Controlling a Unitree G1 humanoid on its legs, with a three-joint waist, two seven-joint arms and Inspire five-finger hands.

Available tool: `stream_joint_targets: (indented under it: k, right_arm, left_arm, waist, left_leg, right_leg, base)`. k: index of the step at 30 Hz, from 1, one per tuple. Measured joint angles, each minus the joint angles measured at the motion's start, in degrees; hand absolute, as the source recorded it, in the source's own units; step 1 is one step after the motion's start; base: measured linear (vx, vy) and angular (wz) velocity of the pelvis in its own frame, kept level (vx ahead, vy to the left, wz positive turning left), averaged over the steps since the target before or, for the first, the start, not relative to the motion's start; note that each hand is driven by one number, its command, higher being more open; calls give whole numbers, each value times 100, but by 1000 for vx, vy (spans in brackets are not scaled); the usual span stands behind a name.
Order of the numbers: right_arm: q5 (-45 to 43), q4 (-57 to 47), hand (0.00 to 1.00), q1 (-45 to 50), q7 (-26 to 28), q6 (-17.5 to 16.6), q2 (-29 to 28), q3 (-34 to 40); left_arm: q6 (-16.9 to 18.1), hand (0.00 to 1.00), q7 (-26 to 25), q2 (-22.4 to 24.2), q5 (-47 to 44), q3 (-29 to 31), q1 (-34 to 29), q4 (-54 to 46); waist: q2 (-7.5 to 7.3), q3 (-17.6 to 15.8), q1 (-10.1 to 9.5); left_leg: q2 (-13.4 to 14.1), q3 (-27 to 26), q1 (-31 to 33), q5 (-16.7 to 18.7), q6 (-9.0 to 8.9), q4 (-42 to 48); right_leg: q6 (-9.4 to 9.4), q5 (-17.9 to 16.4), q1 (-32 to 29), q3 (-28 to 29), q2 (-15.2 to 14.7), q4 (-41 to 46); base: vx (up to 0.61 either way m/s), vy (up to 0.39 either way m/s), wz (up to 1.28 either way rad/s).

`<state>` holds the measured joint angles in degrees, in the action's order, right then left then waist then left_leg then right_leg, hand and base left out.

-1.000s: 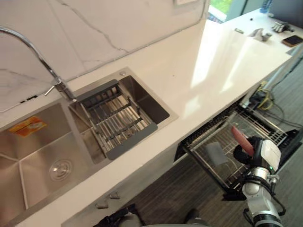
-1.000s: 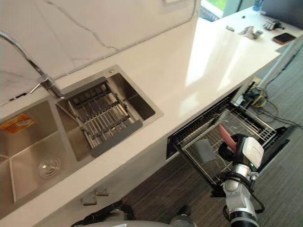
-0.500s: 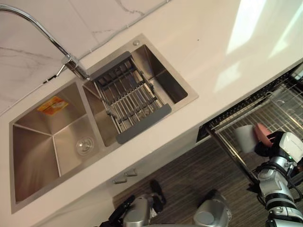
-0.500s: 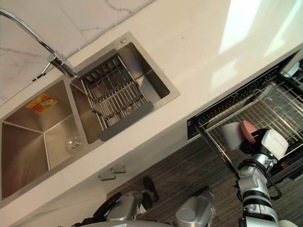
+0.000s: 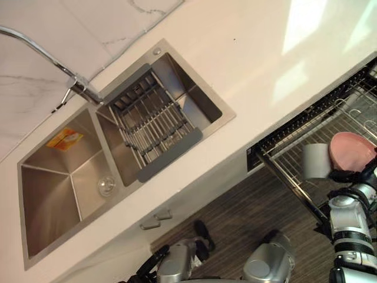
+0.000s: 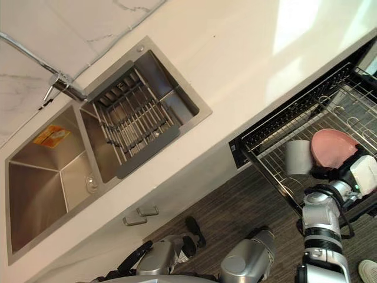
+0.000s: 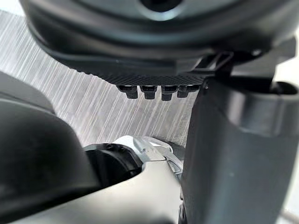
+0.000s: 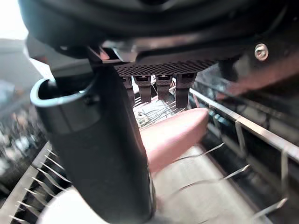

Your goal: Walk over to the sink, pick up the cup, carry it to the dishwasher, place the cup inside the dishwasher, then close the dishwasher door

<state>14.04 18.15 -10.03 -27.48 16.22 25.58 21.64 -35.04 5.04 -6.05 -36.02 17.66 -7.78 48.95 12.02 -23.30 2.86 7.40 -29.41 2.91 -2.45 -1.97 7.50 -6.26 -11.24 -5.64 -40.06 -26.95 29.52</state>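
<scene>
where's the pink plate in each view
left eye view: pink plate far right, over the dishwasher rack, above the right robot hand.
right eye view: pink plate right side, over the rack.
left wrist view: not in it.
right wrist view: pink plate centre, past the fingers.
shared landmark: the rack's wires.

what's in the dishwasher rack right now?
The pink plate, gripped by the right hand over the wire rack. Hand and plate hide the wires beneath, so whether the plate rests on them is unclear.
</scene>
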Motion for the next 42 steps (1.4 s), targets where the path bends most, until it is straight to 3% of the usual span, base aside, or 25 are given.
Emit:
stream_joint_targets:
  k: [4, 7, 9, 14, 16, 19, 20, 21, 24, 25, 28, 37, 42]
  right_arm:
    - [-417, -1034, 100, 346, 670, -391, -270, 293]
    - [-914, -1636, 100, 650, 739, -1019, -477, 593]
    - [-1337, -1814, 100, 944, 677, -1450, -718, 1272]
    - [-2863, -1152, 100, 1382, 514, -2351, -1040, 2784]
    - [-4153, -369, 100, 1665, 835, -2907, -1267, 3073]
    - [-5487, 789, 100, 1867, 1518, -3312, -1821, 3195]
    - [-5777, 971, 100, 1871, 1711, -3312, -1945, 3183]
    - [-6204, 1203, 100, 1873, 2028, -3295, -2211, 3085]
    - [-6452, 1319, 100, 1885, 2694, -3021, -2581, 2199]
    - [-6447, 1316, 100, 1869, 3016, -2896, -2574, 1725]
    - [-6324, 1341, 100, 1803, 3422, -2785, -2487, 1352]
    - [-5619, 1849, 100, 1502, 3508, -2535, -1690, 470]
    - [-5421, 2032, 100, 1328, 3508, -2170, -1266, -146]
  left_arm:
    - [-284, 100, 20, 60, -371, 84, -56, -95]
    - [-321, 100, -20, 45, -556, 128, -106, -117]
    - [-328, 100, -212, -36, -566, 243, -127, -75]
    - [-339, 100, -657, -100, -656, 490, -248, 65]
    - [-332, 100, -920, -118, -802, 569, -327, 224]
    - [-260, 100, -1064, -105, -936, 590, -342, 451]
    - [-224, 100, -1091, -88, -960, 594, -341, 493]
    - [-125, 100, -1127, -16, -959, 597, -342, 523]
    - [132, 100, -1120, 144, -895, 599, -393, 547]
    - [209, 100, -1102, 198, -815, 597, -396, 537]
    - [476, 100, -844, 287, -314, 619, -435, 357]
    - [995, 100, -467, 281, 743, 619, -460, 278]
    - [1281, 100, -274, 298, 1058, 686, -465, 284]
  waist:
    - [-81, 18, -51]
    - [-281, 124, -37]
    - [-478, 324, 3]
    - [-795, 686, 171]
    - [-862, 941, 258]
    - [-871, 1009, 296]
    - [-870, 1012, 296]
    - [-775, 1072, 290]
    - [-663, 1153, 226]
    - [-639, 1185, 114]
    - [-703, 1222, -171]
    - [-839, 1307, -379]
    - [-874, 1352, -657]
  left_leg:
    - [233, -176, -291, 69, -70, 101]
    - [426, -419, -439, 121, -121, 136]
    - [536, -478, -475, 135, -142, 128]
    - [640, -773, -681, 139, -149, 20]
    - [646, -952, -766, 138, -151, -79]
    - [648, -1035, -953, 135, -154, -141]
    - [648, -1035, -970, 134, -155, -151]
    - [634, -1026, -994, 105, -202, -203]
    - [567, -910, -993, 22, -322, -395]
    - [541, -822, -987, 2, -354, -468]
    - [468, -539, -840, -88, -407, -642]
    - [230, 51, -560, -301, -197, -754]
    - [218, 415, -486, -357, -157, -696]
  right_leg:
    - [-14, 194, 273, 337, 449, -568]
    - [16, 308, 344, 543, 763, -909]
    - [34, 394, 400, 594, 958, -1164]
    - [44, 689, 631, 769, 1298, -1816]
    - [32, 845, 706, 858, 1426, -2165]
    - [21, 997, 978, 864, 1537, -2517]
    - [15, 1021, 1013, 855, 1552, -2574]
    - [22, 1086, 1076, 805, 1555, -2678]
    - [9, 1169, 1162, 638, 1554, -2783]
    - [0, 1209, 1210, 537, 1561, -2835]
    - [3, 1362, 1270, 247, 1601, -3054]
    - [-58, 1610, 1487, -328, 1574, -3392]
    - [-49, 1619, 1689, -696, 1603, -3393]
  base:
    - [-2, -19, -39]
    - [-15, -22, -45]
    - [19, -48, -30]
    - [57, -4, -31]
    - [43, 30, -31]
    - [15, 14, -13]
    - [-47, 13, 0]
    - [-65, 35, 11]
    - [-79, 38, 26]
    - [-103, 29, 41]
    - [-123, 25, 50]
    - [-75, 37, 34]
    - [-1, 34, 33]
